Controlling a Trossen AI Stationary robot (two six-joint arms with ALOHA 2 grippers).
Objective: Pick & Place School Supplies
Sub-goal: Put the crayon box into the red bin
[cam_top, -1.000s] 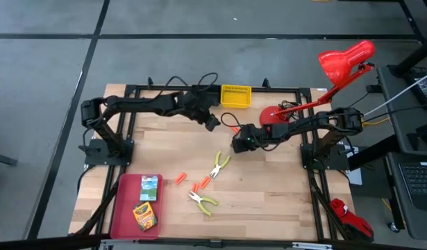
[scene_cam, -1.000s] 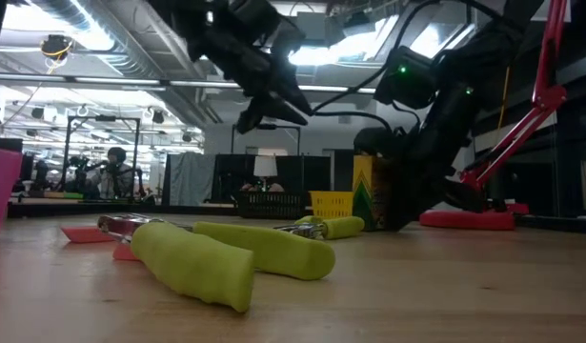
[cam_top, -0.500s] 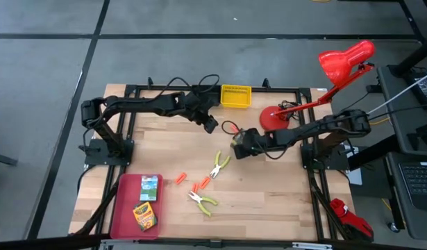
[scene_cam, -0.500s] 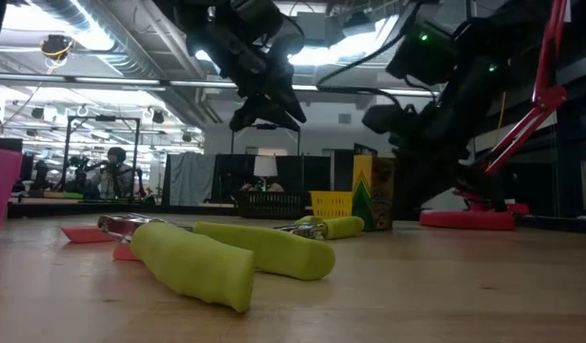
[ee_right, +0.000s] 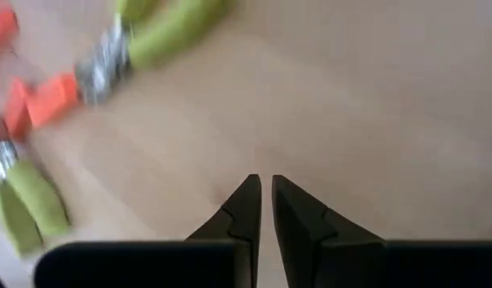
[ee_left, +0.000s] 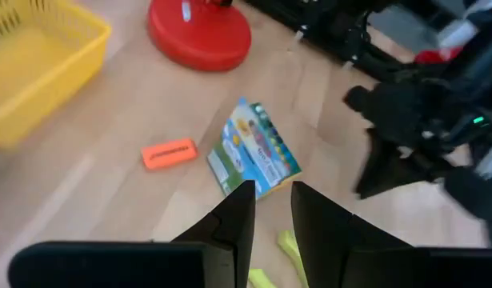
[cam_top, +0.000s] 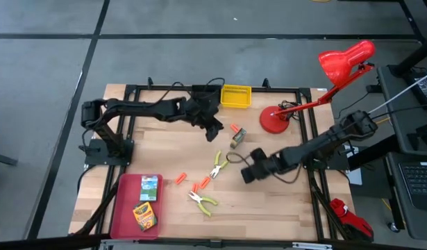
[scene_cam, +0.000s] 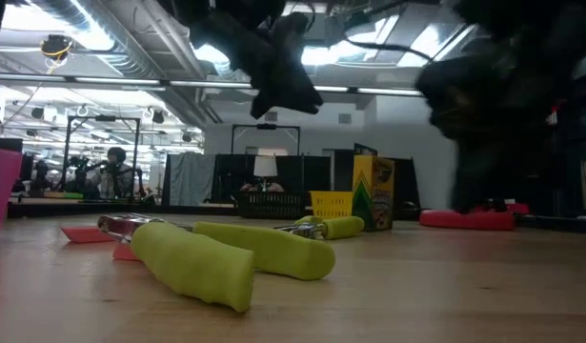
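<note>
One yellow-and-green crayon box (cam_top: 237, 137) rests on the table near the far middle and looks upright in the low view (scene_cam: 373, 193). An orange piece (cam_top: 235, 128) lies beside it. Two more crayon boxes (cam_top: 149, 187) (cam_top: 145, 217) lie in the red tray (cam_top: 123, 208). Two lime-handled hand tools (cam_top: 219, 164) (cam_top: 203, 201) lie mid-table with orange pieces (cam_top: 179, 179) (cam_top: 205, 182) around them. My left gripper (cam_top: 214, 129) hovers just left of the lone box with a narrow gap between its fingers (ee_left: 270, 196). My right gripper (cam_top: 246, 174) is shut (ee_right: 265, 186) and low over bare wood to the right of the tools.
A yellow bin (cam_top: 235, 96) stands at the far edge. A red lamp base (cam_top: 272, 119) sits right of the box, and its arm rises to the right. A black frame rims the table. Bare wood lies to the near right.
My right gripper has drawn back from the crayon box toward the table's near edge, leaving the box standing where it was. My left gripper has barely moved.
</note>
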